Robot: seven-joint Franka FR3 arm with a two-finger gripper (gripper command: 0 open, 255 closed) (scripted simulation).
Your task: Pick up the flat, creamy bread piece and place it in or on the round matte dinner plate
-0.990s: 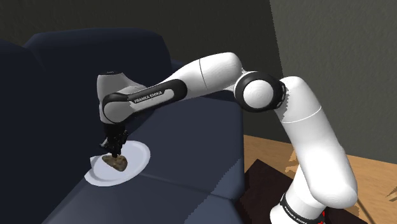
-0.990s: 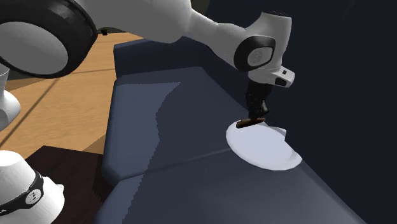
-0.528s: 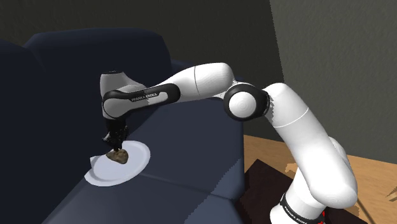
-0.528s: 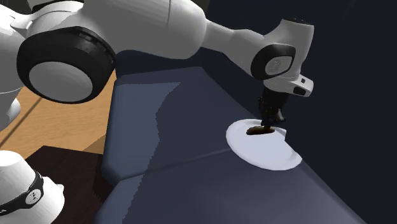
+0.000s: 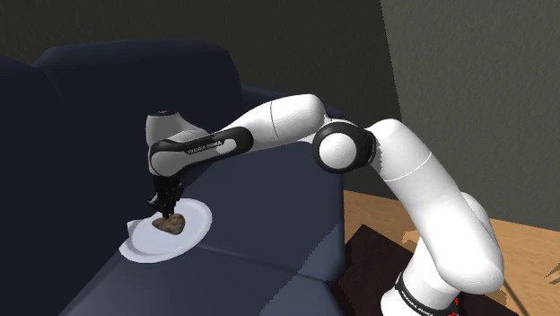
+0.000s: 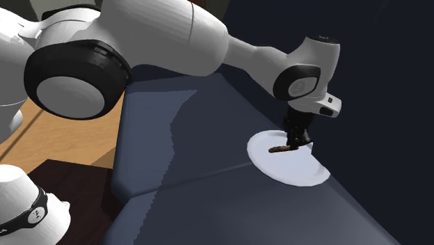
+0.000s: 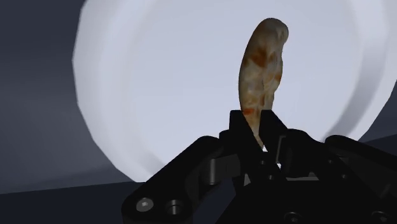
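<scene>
A flat, creamy-brown mottled bread piece (image 7: 261, 70) is clasped at one end between my gripper's (image 7: 257, 121) black fingers (image 7: 236, 124). It hangs over the middle of the round white plate (image 7: 159, 83). In the shoulder view the gripper (image 5: 164, 208) points straight down, with the bread (image 5: 168, 222) right at the surface of the plate (image 5: 144, 247). In the second exterior view the bread (image 6: 282, 148) lies low across the plate (image 6: 295, 170), under the gripper (image 6: 295, 141). I cannot tell whether the bread touches the plate.
The plate rests on the seat of a dark blue sofa (image 5: 260, 224), whose backrest (image 5: 108, 81) rises behind it. A wooden floor (image 5: 529, 251) and the dark stand (image 5: 368, 269) lie at the shoulder view's lower right. A grey wall stands behind.
The arm has carried the bread further in over the plate and lowered it close to the plate's surface. The fingers stay shut on the bread.
</scene>
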